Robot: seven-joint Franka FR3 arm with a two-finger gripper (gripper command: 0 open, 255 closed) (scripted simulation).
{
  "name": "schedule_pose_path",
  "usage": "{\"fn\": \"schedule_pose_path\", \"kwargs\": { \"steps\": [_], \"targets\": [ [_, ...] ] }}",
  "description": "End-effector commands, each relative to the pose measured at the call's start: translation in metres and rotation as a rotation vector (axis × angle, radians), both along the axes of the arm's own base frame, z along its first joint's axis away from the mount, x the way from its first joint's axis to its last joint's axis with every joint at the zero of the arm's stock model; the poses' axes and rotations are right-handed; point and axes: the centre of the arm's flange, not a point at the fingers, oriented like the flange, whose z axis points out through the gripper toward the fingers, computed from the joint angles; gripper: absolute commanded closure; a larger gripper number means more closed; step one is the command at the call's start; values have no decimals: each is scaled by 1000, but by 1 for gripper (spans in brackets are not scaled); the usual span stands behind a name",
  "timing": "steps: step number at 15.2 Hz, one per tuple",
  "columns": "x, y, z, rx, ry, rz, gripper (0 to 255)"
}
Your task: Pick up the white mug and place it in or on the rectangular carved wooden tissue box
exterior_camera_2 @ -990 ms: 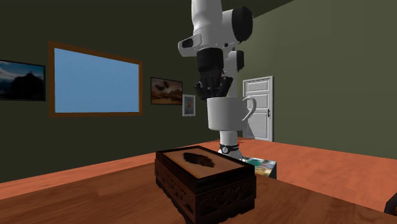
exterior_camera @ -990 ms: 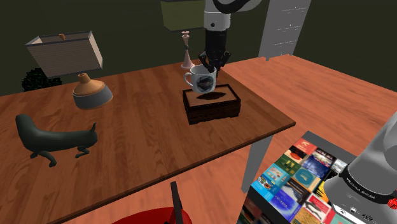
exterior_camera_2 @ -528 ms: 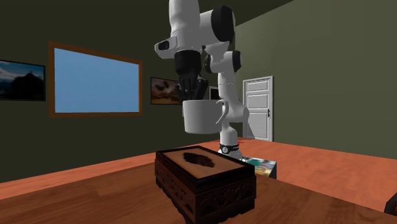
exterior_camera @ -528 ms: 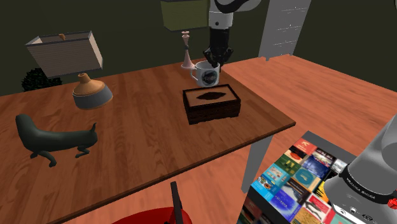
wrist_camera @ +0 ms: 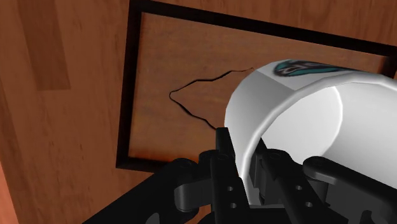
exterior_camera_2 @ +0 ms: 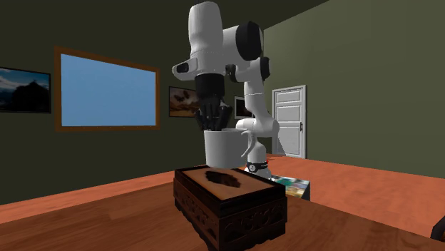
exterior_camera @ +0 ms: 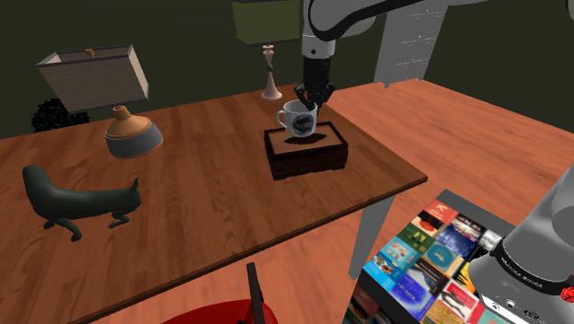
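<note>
Over the tissue box [exterior_camera: 308, 155] near the desk's [exterior_camera: 193, 189] edge, the white mug [exterior_camera: 298, 121] hangs roughly upright from the claw [exterior_camera: 313, 96]. The claw pinches the mug's wall at the rim, one finger inside and one outside. The mug's base is just above the box top; whether they touch cannot be told. The mug looks stiff, smooth and likely breakable, and light enough for this rim hold. Its slick wall could slip or swing, so a gentle set-down seems wise.
</note>
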Motion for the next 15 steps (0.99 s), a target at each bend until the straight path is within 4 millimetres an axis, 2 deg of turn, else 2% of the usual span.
{"fn": "schedule_pose_path", "kwargs": {
  "steps": [1, 5, 13, 14, 15],
  "targets": [
    [0, 1, -11, 0, -1, 0, 255],
    [0, 1, -32, 0, -1, 0, 255],
    [0, 1, -32, 0, -1, 0, 255],
    [0, 1, -32, 0, -1, 0, 0],
    [0, 1, -32, 0, -1, 0, 0]
  ]
}}
